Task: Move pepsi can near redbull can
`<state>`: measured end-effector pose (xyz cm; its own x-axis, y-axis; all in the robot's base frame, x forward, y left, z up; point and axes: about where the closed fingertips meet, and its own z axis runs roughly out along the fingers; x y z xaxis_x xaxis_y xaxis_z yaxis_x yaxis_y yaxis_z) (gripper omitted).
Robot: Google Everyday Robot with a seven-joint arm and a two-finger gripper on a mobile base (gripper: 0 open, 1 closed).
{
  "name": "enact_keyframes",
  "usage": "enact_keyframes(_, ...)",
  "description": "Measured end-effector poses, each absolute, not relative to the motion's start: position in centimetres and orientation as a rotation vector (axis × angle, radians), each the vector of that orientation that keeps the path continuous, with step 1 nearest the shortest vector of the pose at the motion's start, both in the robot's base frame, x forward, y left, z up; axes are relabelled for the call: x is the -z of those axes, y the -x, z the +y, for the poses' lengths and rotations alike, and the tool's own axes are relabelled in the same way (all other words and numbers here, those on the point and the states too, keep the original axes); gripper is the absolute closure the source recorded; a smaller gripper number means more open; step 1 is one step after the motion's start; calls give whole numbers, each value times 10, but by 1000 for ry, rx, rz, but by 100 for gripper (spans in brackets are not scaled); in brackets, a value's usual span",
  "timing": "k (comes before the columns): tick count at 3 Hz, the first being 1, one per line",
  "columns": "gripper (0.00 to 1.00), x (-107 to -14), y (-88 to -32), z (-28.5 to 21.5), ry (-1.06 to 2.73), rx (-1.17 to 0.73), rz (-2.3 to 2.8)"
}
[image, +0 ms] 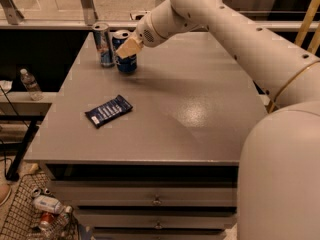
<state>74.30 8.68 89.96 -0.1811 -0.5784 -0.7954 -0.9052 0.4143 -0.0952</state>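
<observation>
The pepsi can [125,64], dark blue with a silver top, stands at the back left of the grey table [200,109]. The redbull can [102,45], slim, silver and light blue, stands upright just left of it, almost touching. My gripper [129,48] reaches in from the right on the white arm. Its beige fingers [128,49] are closed around the pepsi can's upper part and hide part of its front.
A dark blue snack packet [108,110] lies flat on the table's left front part. A water bottle [30,83] stands on a ledge left of the table. A wire basket [30,211] with cans sits on the floor at lower left. Drawers [157,200] lie under the tabletop.
</observation>
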Motion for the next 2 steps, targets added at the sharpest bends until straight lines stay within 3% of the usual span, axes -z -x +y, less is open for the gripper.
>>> enact_keyframes(1, 100, -896, -748, 92, 1254, -542, 1852)
enact_keyframes(2, 83, -894, -747, 94, 1258, -546, 1853)
